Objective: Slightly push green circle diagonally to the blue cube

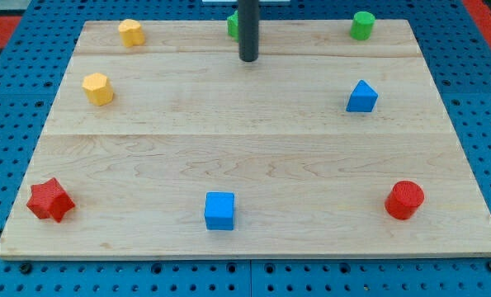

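Note:
The green circle stands near the view's top right corner of the wooden board. The blue cube sits at the view's bottom, just left of centre. My tip is at the view's top centre, well left of the green circle and far above the blue cube, touching neither. A second green block is partly hidden behind the rod; its shape cannot be made out.
A blue triangular block lies at the right. A red circle is at bottom right, a red star at bottom left. Two yellow blocks sit at top left and left.

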Robot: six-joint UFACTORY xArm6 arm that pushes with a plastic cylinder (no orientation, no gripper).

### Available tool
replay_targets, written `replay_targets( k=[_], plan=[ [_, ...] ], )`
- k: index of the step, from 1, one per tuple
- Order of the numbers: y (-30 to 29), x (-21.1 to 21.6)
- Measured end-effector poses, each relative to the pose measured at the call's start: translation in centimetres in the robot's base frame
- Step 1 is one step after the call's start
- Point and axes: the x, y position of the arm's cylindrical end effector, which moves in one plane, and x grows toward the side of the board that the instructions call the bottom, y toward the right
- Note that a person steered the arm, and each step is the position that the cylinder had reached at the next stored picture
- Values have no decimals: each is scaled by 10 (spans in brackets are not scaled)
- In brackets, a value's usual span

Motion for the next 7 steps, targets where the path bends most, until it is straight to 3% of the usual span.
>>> replay_targets(
  k=[1, 2, 3, 5, 7],
  plan=[
    [98, 19],
    [192, -20],
    [232, -95],
    [204, -96],
    [92, -95]
  ],
)
